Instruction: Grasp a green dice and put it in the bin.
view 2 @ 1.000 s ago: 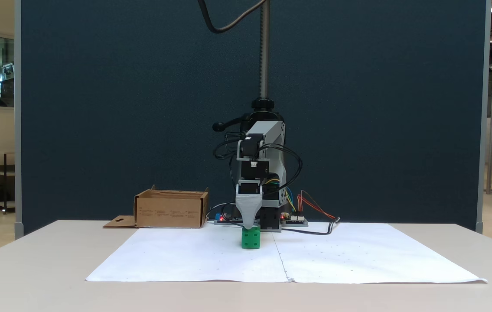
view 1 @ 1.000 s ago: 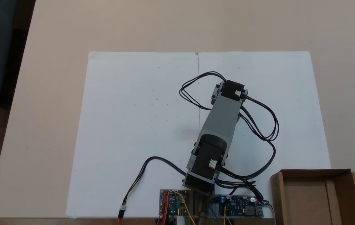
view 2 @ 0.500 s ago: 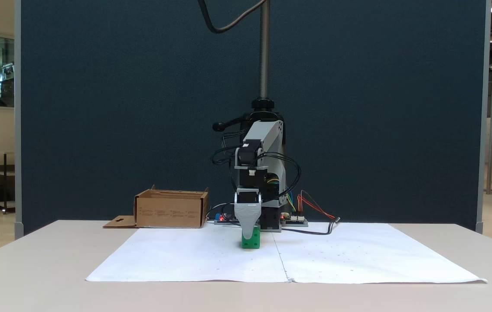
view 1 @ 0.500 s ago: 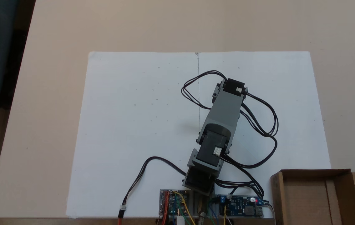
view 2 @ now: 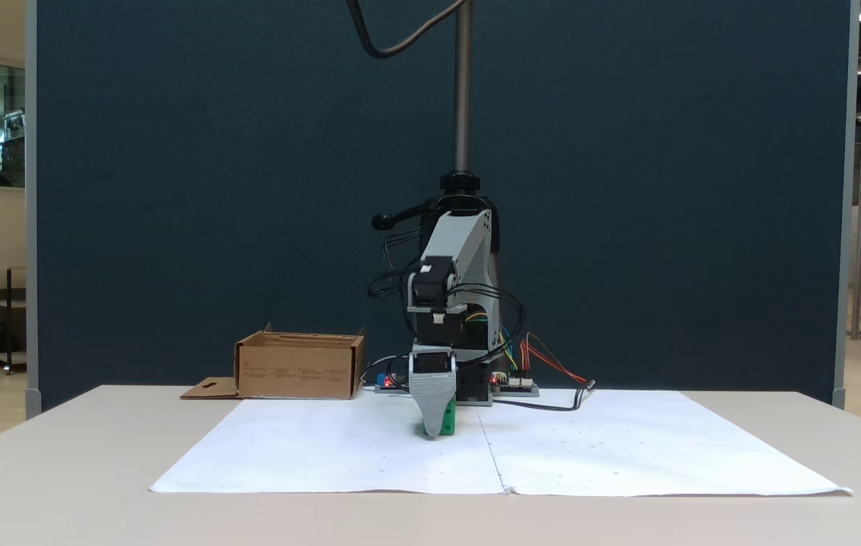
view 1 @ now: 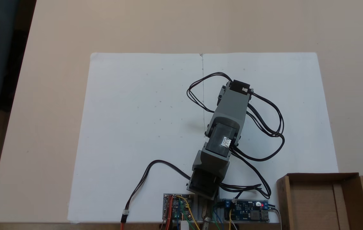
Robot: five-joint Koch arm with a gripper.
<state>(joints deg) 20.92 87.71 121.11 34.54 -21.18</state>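
Note:
The green dice (view 2: 449,419) rests on the white paper near its centre fold. Only a green strip of it shows to the right of the grey jaw in front of it. My gripper (view 2: 436,432) points straight down with its tip at paper level around the dice. Its jaws stand one behind the other, so their spacing is hidden. From above, the grey arm (view 1: 229,111) covers both the gripper and the dice. The bin (view 1: 282,198), a shallow brown cardboard box, stands empty at the lower right of that view, and it sits right of the arm's base as the bin (view 2: 297,369).
Two white paper sheets (view 1: 136,111) cover the middle of the beige table. Circuit boards (view 1: 178,207) and loose black cables (view 1: 271,127) lie around the arm's base. A metal pole (view 2: 463,83) rises behind the arm before a dark blue partition.
The gripper has come down from just above the dice to paper level, so the front jaw now covers most of the dice. The forearm has tilted downward.

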